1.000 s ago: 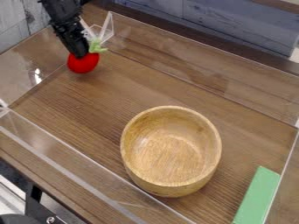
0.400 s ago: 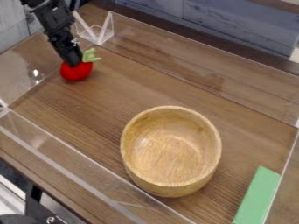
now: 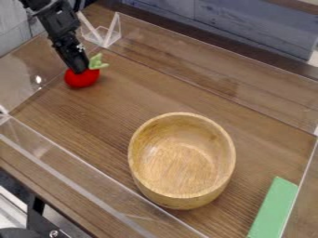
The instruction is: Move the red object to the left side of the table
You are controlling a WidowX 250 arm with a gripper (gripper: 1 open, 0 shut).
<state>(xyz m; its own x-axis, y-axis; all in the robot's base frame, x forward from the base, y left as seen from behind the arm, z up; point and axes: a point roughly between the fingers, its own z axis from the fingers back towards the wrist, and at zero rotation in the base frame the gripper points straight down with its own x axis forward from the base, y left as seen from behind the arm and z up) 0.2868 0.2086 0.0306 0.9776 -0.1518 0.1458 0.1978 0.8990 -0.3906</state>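
The red object (image 3: 82,78), a small strawberry toy with a green leafy top, is at the far left of the brown wood-grain table (image 3: 187,88), close to the clear acrylic wall. My gripper (image 3: 77,65) comes down on it from above, black fingers shut on its upper part by the leaves. The strawberry's underside looks to be at or just above the tabletop; I cannot tell whether it touches.
A round light wooden bowl (image 3: 183,159) sits at the front centre-right. A flat green block (image 3: 274,210) lies at the front right corner. Low clear acrylic walls (image 3: 50,153) border the table.
The gripper carried the strawberry a little toward the left and lower toward the tabletop, staying shut on it. Bowl and green block have not moved.
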